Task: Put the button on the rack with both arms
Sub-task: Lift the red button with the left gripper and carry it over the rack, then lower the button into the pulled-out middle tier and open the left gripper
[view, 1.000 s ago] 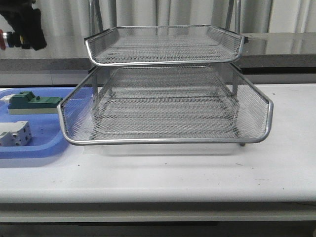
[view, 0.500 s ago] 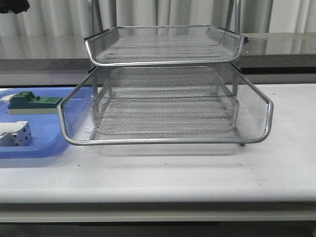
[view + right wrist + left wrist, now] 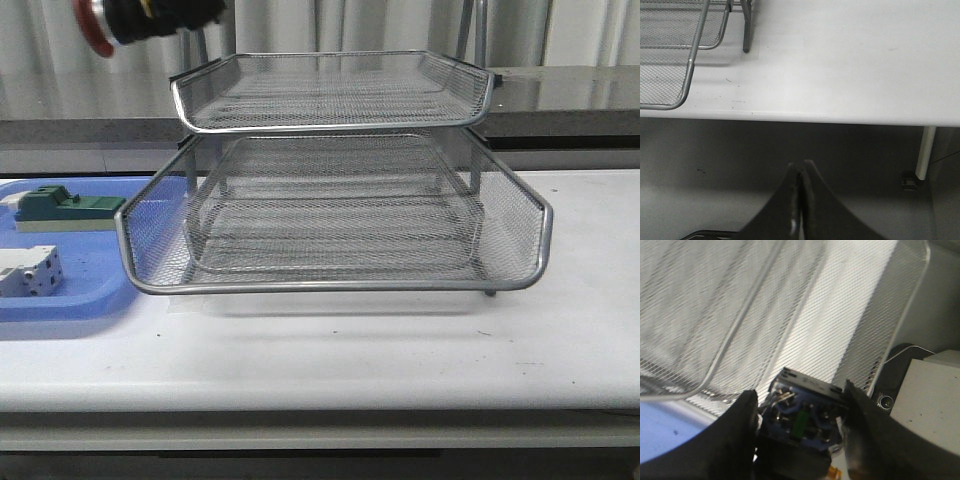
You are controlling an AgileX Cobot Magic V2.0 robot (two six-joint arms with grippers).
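The silver wire-mesh rack [image 3: 330, 190] stands on the white table, with its top tray [image 3: 330, 88] and a wider lower tray showing. My left gripper [image 3: 800, 412] is shut on the button [image 3: 802, 415], whose black body with blue and green bits sits between the black fingers [image 3: 737, 430]. In the front view the button's red head [image 3: 92, 28] and the blurred gripper [image 3: 160, 18] show at the top left, above the rack's left side. In the left wrist view the mesh trays [image 3: 765, 315] lie below. My right gripper [image 3: 802, 167] is shut and empty, out past the table's front edge.
A flat blue tray [image 3: 70, 295] at the left holds a green block [image 3: 65, 208] and a white terminal block [image 3: 30, 272]. The rack's leg [image 3: 745, 30] and tray corner [image 3: 670, 60] show in the right wrist view. A table leg [image 3: 925, 152] stands to the right.
My left gripper with the button rose out of the front view at the top left, then came back in further right, close to the rack's top tray. The right arm shows no change.
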